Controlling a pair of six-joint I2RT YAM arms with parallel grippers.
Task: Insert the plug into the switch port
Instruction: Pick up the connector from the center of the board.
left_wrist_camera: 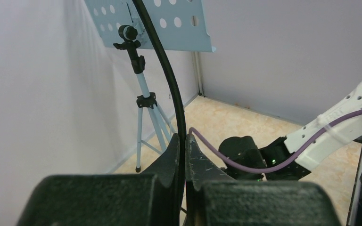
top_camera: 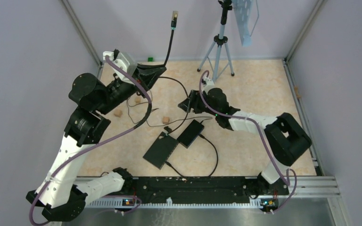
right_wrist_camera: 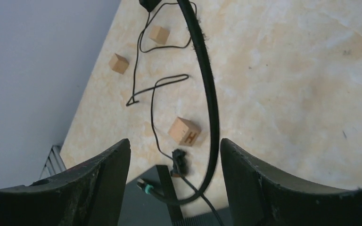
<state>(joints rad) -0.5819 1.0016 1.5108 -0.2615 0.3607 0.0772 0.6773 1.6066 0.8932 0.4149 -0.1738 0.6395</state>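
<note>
My left gripper (top_camera: 161, 70) is shut on a thick black cable (top_camera: 170, 44) at the back left. The cable stands up from the fingers to its plug (top_camera: 174, 16), which has a teal boot and is in the air. In the left wrist view the fingers (left_wrist_camera: 195, 155) pinch the cable (left_wrist_camera: 169, 80); the plug is out of view there. Two black switch boxes (top_camera: 161, 149) (top_camera: 191, 133) lie mid-table. My right gripper (top_camera: 187, 102) is open around the cable. Another teal-booted plug (right_wrist_camera: 147, 187) lies at a switch box (right_wrist_camera: 136, 207).
A tripod (top_camera: 219, 47) with a perforated plate stands at the back. Small wooden blocks (top_camera: 118, 113) (top_camera: 166, 119) lie on the table, one marked H (right_wrist_camera: 185, 131). Thin black wires (right_wrist_camera: 153, 89) trail over the table. Walls close in left, right and back.
</note>
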